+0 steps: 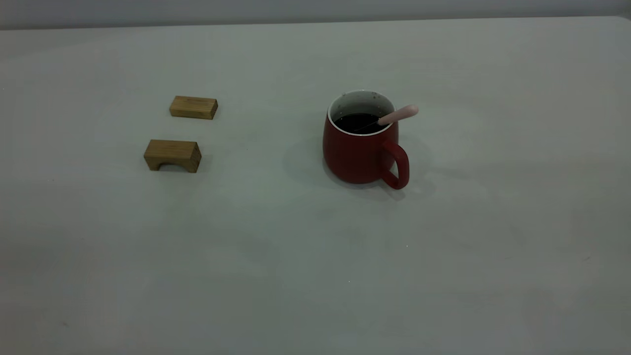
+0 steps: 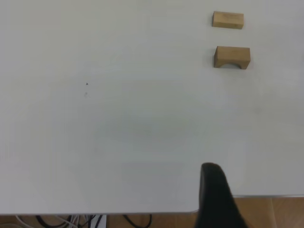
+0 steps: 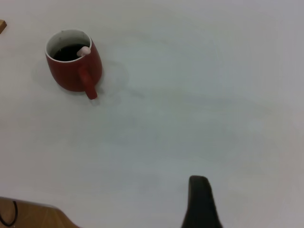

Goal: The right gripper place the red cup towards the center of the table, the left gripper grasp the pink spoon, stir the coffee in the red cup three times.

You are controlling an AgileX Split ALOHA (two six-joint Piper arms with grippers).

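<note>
Neither arm appears in the outside view. Each wrist view shows one dark finger, the left gripper (image 2: pixel 216 199) and right gripper (image 3: pixel 200 204), so I cannot tell their grip. Mid-table (image 1: pixel 315 256) stands the cup (image 1: pixel 357 155), handle toward the near right. The spoon (image 1: pixel 398 115) leans on its rim, handle pointing up-right, bowl sunk in coffee (image 1: pixel 359 122). Farther left sit two wooden blocks (image 1: pixel 172 155).

— What's on the worktop (image 1: pixel 315 276)?
— One red cup (image 1: pixel 357 153) of coffee (image 1: pixel 360 122), one pink spoon (image 1: pixel 398 115) in it.
— And blocks?
— Two wooden blocks: one plain block (image 1: pixel 193 107), one arched block (image 1: pixel 173 155).
</note>
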